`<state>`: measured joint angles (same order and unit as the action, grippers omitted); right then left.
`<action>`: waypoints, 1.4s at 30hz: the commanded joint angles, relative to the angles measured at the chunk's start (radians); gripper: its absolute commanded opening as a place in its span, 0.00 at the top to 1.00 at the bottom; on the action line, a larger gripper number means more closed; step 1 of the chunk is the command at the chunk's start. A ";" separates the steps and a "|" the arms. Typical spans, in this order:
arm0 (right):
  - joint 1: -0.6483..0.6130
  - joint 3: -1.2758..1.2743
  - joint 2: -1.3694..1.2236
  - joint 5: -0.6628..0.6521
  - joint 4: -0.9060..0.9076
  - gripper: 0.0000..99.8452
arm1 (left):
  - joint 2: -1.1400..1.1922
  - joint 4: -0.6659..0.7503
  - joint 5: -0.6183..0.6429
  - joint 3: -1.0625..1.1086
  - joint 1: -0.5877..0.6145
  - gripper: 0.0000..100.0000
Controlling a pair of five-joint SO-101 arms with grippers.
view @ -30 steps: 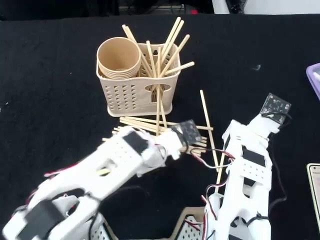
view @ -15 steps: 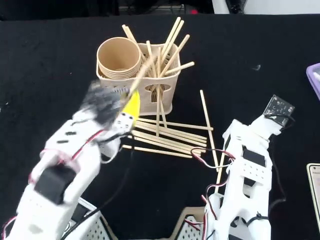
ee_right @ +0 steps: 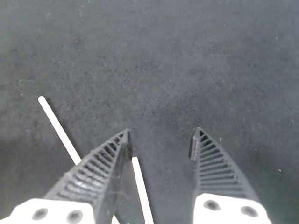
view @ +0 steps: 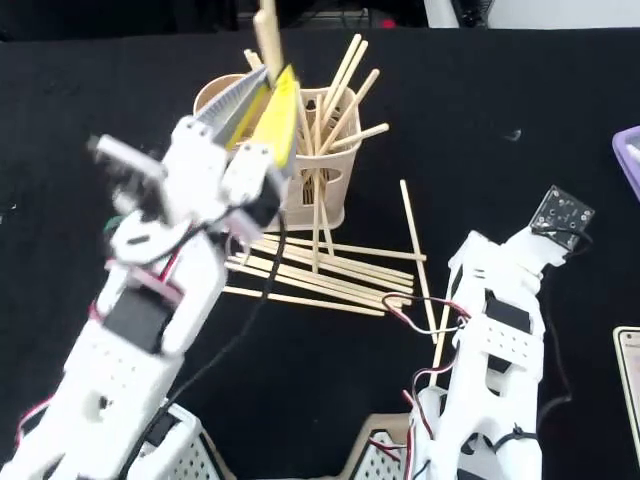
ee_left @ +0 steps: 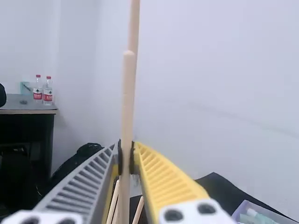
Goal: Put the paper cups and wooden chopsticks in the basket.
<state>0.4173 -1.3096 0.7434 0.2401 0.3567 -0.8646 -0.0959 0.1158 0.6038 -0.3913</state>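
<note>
High view: at the left, the white left arm [view: 140, 330] rises from the near edge of the black cloth-covered table [view: 90, 120], and its left gripper [view: 272, 78], with one grey and one yellow ribbed finger, hangs over the cream perforated plastic basket [view: 338, 185]. It pinches a pair of pale wooden chopsticks [view: 267, 30] that stand upright above the basket; the left wrist view shows the gripper [ee_left: 125, 145] pressed tight on these two sticks [ee_left: 129, 84], one reaching higher than the other. A stack of tan paper cups [view: 208, 98] sits in the basket's left part, partly hidden behind the gripper, and more wooden chopsticks [view: 348, 85] lean fanned out of its right part. Just in front of the basket a loose bundle of chopsticks [view: 330, 272] lies crosswise on the cloth, with two sticks beside it, running toward the white right arm [view: 495, 340]. In the right wrist view, the right gripper [ee_right: 161, 140] has its black fingers spread apart above the cloth, holding nothing, with one chopstick end [ee_right: 140, 186] between them and another [ee_right: 58, 128] just outside. A purple container [view: 628, 155] sits at the far right edge.
</note>
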 commanded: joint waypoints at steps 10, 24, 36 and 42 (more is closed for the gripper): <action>0.005 0.013 -0.002 0.011 -0.028 0.79 | 0.580 0.025 0.002 -0.555 0.050 0.97; 0.005 0.013 -0.002 0.011 -0.028 0.79 | 0.624 0.023 0.002 -0.470 0.082 0.97; 0.003 0.013 -0.002 0.011 -0.025 0.79 | 0.497 0.025 0.003 -0.242 0.091 0.92; 0.003 0.013 -0.002 0.009 -0.025 0.79 | 0.443 0.023 0.003 -0.223 0.091 0.92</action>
<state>0.4173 -1.3096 0.7434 0.2417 0.3567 -0.3475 -0.0882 0.1174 0.3966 -0.3115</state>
